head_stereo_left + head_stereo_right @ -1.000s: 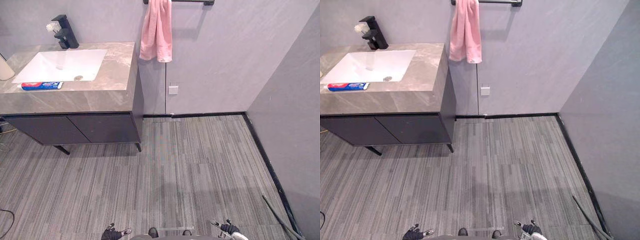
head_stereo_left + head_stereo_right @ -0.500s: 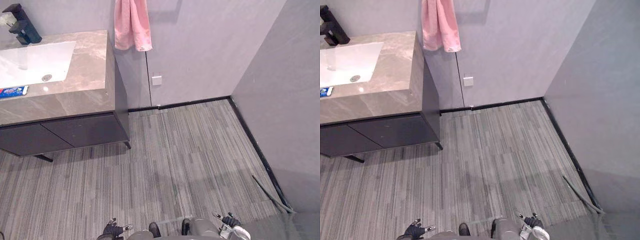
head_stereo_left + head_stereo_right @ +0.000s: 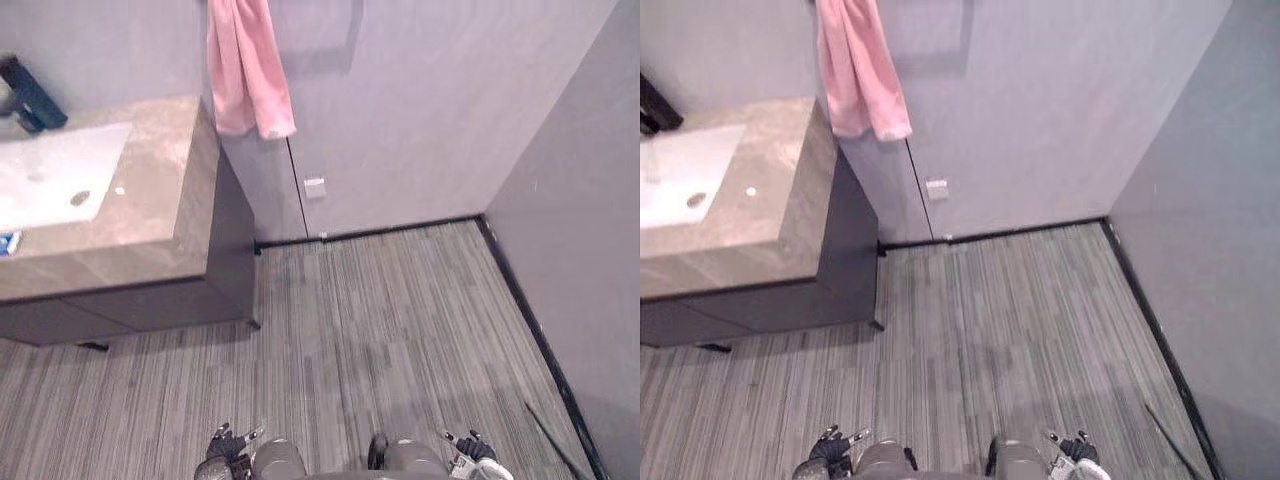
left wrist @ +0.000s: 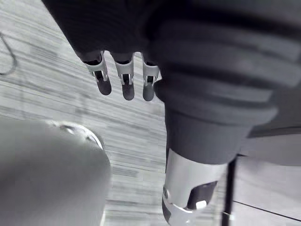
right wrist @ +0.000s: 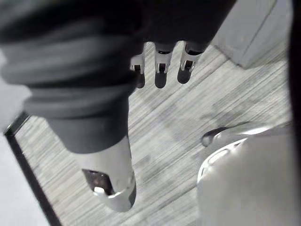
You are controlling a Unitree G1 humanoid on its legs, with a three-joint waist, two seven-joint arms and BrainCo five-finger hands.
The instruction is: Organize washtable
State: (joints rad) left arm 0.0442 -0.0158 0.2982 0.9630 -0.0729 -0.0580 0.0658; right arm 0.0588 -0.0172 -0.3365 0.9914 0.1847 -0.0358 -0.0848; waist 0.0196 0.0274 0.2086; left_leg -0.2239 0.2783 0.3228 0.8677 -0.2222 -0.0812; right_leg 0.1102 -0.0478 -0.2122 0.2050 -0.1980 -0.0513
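Striped grey floor; marble washtable; pink towel; left hand, right hand fingers relaxed, slightly apart.

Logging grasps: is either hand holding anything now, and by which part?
Nothing is held. The left hand and right hand both hang open above the floor, away from the washtable.

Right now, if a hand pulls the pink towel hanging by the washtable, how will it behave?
The pink towel hangs in soft vertical folds, so it is likely floppy and will bunch when gripped. It looks thin, so probably light. Its lower end hangs near the washtable corner and may drag across it.
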